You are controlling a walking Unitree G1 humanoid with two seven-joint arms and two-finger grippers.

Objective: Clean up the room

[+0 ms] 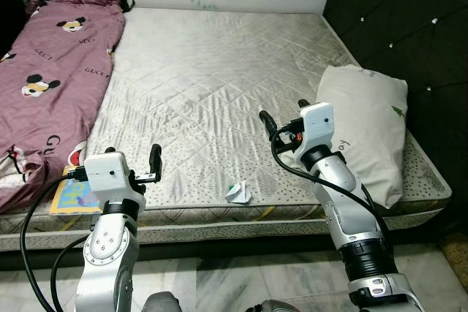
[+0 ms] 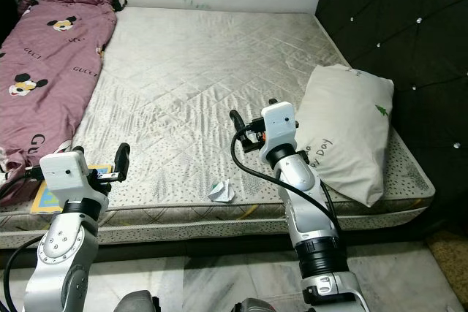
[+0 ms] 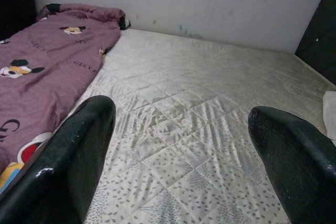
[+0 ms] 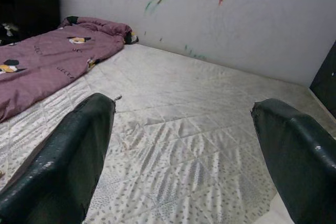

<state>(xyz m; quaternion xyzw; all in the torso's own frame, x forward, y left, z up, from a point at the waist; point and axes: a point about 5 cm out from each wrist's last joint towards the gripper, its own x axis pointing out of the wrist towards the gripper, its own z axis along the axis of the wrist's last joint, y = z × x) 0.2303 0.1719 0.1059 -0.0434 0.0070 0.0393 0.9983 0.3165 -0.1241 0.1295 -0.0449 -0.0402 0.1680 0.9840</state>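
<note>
Mattress (image 1: 219,78) comes first, bare and quilted, with a purple blanket (image 1: 51,63) along its left side and a pillow (image 1: 365,129) at the right by the dark headboard (image 1: 409,27). A crumpled paper scrap (image 1: 238,193) sits near the front edge, between our 2 arms. Our left gripper (image 1: 139,169) and right gripper (image 1: 281,118) hover wide open, holding nothing. We judge the light scrap could slide off the edge if nudged. A colourful book (image 1: 73,195) lies beside the blanket; the floor below is marbled tile (image 1: 241,275).

Soft, even indoor light brightens the pale mattress (image 1: 219,78) in sharp head views, with no hard shadows. The tufted headboard (image 1: 409,27) at 2 o'clock falls dark. In the wrist views the near black fingers (image 3: 68,166) blur, carrying small glints.
</note>
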